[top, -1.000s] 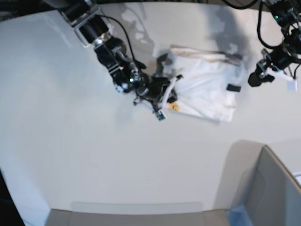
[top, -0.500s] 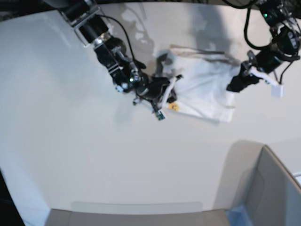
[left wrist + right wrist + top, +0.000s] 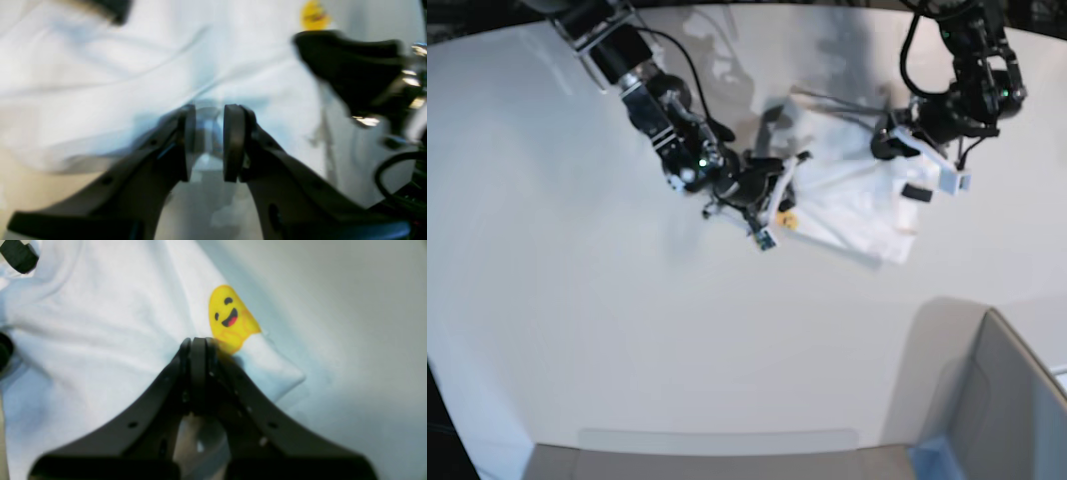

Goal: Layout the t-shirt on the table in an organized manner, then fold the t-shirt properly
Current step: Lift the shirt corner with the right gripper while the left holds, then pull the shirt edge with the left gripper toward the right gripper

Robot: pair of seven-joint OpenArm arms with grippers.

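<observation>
The white t-shirt lies crumpled on the table, with a yellow smiley print at its near-left corner and a black tag on its right part. My right gripper is shut on the shirt's edge just beside the smiley, and shows in the base view at the shirt's left side. My left gripper is over the shirt's upper right part. In the left wrist view its pads stand narrowly apart with nothing between them, the shirt lying well below.
A grey box with a blue corner stands at the front right. The right arm's black links reach in from the top left, and the left arm's cables hang at the top right.
My left arm has swung left from the table's right side over the shirt's upper right part, and its jaws have narrowed. The right gripper stays at the shirt's left edge.
</observation>
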